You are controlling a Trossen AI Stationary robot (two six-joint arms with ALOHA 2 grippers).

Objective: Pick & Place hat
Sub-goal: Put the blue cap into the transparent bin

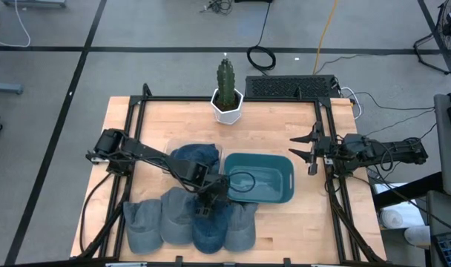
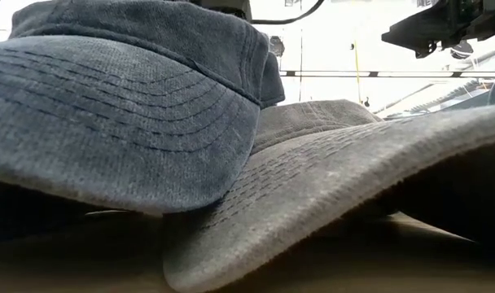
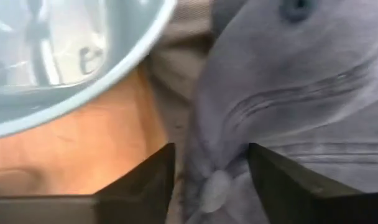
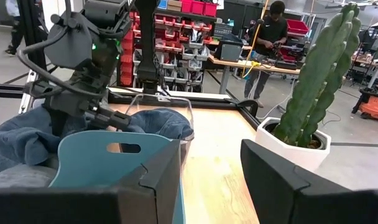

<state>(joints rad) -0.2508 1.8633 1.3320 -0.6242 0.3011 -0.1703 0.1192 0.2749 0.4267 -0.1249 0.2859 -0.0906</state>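
- Along the near edge of the light wooden table (image 1: 300, 215) lies a row of four washed denim caps: a grey-blue cap (image 1: 142, 224) nearest the left corner, a second grey-blue cap (image 1: 175, 215), a darker blue cap (image 1: 208, 231), and a pale grey cap (image 1: 240, 226) at the right end of the row.
- In the low view, the stitched brim of a blue-grey cap (image 2: 125, 122) and the brim of a grey cap (image 2: 337, 187) fill the picture, the blue one overlapping the grey one.
- The left gripper (image 1: 211, 199) is down at the back of the darker blue cap, just beside the near left corner of the teal plastic bin (image 1: 285, 172). In the left wrist view its fingers (image 3: 145, 180) are closing on a bunched fold of that cap's grey-blue cloth (image 3: 288, 99), still apart, the bin's rim (image 3: 83, 93) close alongside.
- The teal rectangular bin sits mid-table, a dark loop of the left arm's cable (image 1: 242, 179) hanging over it.
- Touching the bin's left side is a clear plastic tub (image 1: 173, 145) piled with dark blue denim caps (image 1: 196, 157).
- The right gripper (image 1: 311, 152) hovers at the table's right edge, its fingers spread apart and holding nothing.
- At the far edge stands a green columnar cactus (image 1: 225, 80) in a white faceted pot (image 1: 228, 110).
- Beyond the table, a person (image 4: 268, 43) stands at a workbench.
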